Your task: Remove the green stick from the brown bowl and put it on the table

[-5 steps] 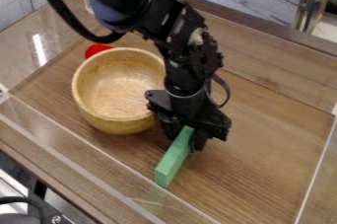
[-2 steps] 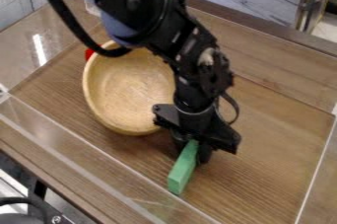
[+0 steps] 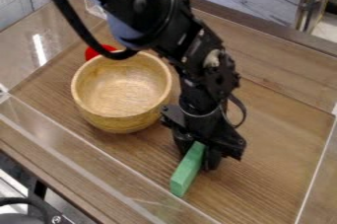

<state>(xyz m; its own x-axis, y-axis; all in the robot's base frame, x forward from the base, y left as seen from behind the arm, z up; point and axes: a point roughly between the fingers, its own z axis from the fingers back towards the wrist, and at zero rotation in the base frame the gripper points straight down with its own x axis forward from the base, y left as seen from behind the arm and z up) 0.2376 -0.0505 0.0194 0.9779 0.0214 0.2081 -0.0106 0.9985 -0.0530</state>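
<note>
The green stick [image 3: 184, 176] lies on the table [image 3: 283, 139], outside the brown bowl [image 3: 121, 92] and just to its front right. Its near end points at the front plastic wall; its far end is hidden under my gripper [image 3: 204, 149]. The gripper points almost straight down and its dark fingers [image 3: 220, 150] straddle that far end. The frame does not show whether the jaws press on the stick or stand apart from it. The bowl sits upright and has nothing inside, a short gap left of the gripper.
A small red object [image 3: 95, 52] peeks out behind the bowl's far left rim. Low clear plastic walls [image 3: 79, 159] run along the table's front and left edges. The black arm [image 3: 152, 21] reaches in from the upper left, over the bowl.
The gripper and the green stick have shifted a little right and toward the front wall. The bowl, tipped up half a second ago, sits flat again.
</note>
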